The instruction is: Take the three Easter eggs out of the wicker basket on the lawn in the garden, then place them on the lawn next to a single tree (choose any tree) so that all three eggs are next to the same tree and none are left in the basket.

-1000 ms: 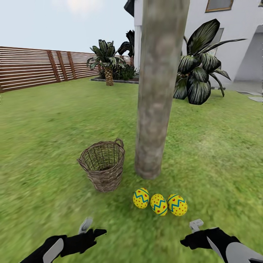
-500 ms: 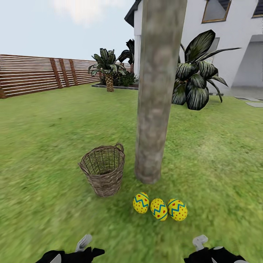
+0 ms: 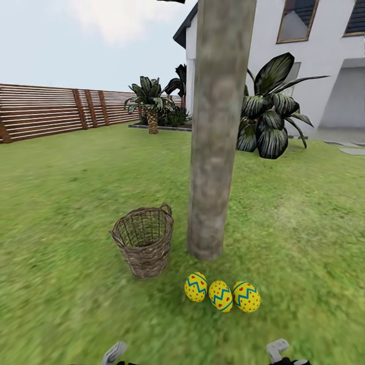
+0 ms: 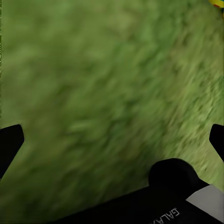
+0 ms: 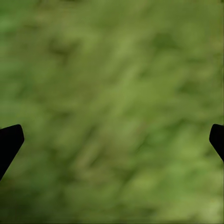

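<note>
Both claws, left (image 4: pixel 112 140) and right (image 5: pixel 112 140), hang spread and empty over lawn (image 3: pixel 61 203), since the three eggs (image 3: pixel 221 295) lie by the tree (image 3: pixel 213 152), beside the emptied basket (image 3: pixel 143 241).

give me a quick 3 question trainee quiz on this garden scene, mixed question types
1. True or false: an egg lies in the basket.
2. Multiple choice: where are the eggs? A) in a row on the lawn by the base of the tree B) beside the fence C) under the palm
3. Fill in: in both wrist views, the fingers stand wide ____ over grass.

Key
1. False, as far as the head view shows: the visible inside holds no egg, and all three lie outside.
2. A
3. apart; left gripper and right gripper hold nothing.
</note>
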`<state>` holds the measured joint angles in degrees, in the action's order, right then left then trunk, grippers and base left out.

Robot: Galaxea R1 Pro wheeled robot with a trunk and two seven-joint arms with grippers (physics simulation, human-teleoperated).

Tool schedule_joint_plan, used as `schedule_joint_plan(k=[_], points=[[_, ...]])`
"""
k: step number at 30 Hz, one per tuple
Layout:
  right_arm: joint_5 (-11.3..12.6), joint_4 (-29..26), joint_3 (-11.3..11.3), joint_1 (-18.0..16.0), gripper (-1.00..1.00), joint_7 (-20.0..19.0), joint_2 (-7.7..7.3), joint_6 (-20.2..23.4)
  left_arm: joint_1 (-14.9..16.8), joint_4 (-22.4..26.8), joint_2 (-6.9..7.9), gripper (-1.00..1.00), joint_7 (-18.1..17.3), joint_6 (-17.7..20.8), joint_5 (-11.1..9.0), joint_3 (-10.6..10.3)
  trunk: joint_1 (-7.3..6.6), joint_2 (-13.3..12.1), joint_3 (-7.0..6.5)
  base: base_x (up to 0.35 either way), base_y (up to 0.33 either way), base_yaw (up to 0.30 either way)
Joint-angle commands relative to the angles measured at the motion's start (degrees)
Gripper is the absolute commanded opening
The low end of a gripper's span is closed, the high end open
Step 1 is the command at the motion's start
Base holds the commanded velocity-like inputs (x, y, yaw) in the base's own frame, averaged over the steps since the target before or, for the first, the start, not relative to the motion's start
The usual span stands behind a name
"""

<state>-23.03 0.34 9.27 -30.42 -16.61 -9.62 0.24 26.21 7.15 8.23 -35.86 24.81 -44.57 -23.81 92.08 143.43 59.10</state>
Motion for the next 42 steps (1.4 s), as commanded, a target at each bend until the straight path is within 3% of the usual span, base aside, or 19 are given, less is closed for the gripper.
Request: schedule_joint_plan(k=[1,15,18,22,23,24,26,32,35,38,42], points=[[-0.45,0.07,0.48,0.00,1.00,-0.18,0.01,0.02,0.00,-0.43,-0.01,1.00,-0.03,0.38,-0.52,-0.27,-0.04,0.00,-0.09,0.000,0.000,0.000],[-0.81,0.08,0.48,1.32,1.00,-0.07,0.36,-0.05,-1.36,-1.08,-0.40,1.00,0.07,-2.04,-0.51,-0.27,-0.40,-0.18,-1.93,0.000,0.000,0.000],[-0.60,0.09,0.48,1.64,1.00,1.16,0.83,-0.06,-1.41,-1.08,-0.40,1.00,1.15,-2.21,-0.51,-0.27,-0.98,-1.23,-2.21,0.000,0.000,0.000],[-0.61,0.10,0.48,2.45,1.00,5.96,1.88,-1.15,-1.44,-1.08,-0.68,1.00,9.59,-3.80,-0.62,-0.27,-1.86,-2.84,-2.57,0.000,0.000,0.000],[-0.61,0.13,0.48,2.57,1.00,7.43,2.04,-1.81,-1.59,-1.11,-1.09,1.00,12.15,-4.34,-0.65,-0.27,-2.08,-3.24,-2.66,0.000,0.000,0.000],[-0.56,0.43,0.48,3.22,1.00,10.02,2.21,-3.03,-2.12,-1.09,-1.89,1.00,16.88,-5.11,-0.63,-0.27,-2.30,-3.64,-2.75,0.000,0.000,0.000],[-0.46,0.65,0.48,4.03,1.00,11.47,2.28,-4.25,-2.42,-1.09,-2.59,1.00,20.75,-5.53,-0.61,-0.27,-2.74,-4.44,-2.93,0.000,0.000,0.000],[-0.05,0.99,0.52,5.08,1.00,12.45,2.31,-6.20,-2.82,-1.11,-3.34,1.00,26.66,-5.97,-0.62,-0.27,-4.05,-6.85,-3.47,0.000,0.000,0.000],[-0.05,1.05,0.56,5.95,1.00,12.62,2.25,-6.36,-3.92,-1.16,-3.44,1.00,29.12,-8.05,-0.65,-0.27,-4.71,-8.05,-3.74,0.000,0.000,0.000],[-0.02,1.04,0.56,6.57,1.00,12.65,2.32,-6.45,-4.42,-1.17,-4.49,1.00,34.38,-8.91,-0.67,-0.27,-5.37,-9.25,-4.01,0.000,0.000,0.000],[0.00,0.98,0.63,6.75,1.00,12.66,2.26,-6.47,-4.57,-1.52,-5.30,1.00,36.61,-9.80,-0.69,-0.27,-6.25,-10.86,-4.36,0.000,0.000,0.000]])
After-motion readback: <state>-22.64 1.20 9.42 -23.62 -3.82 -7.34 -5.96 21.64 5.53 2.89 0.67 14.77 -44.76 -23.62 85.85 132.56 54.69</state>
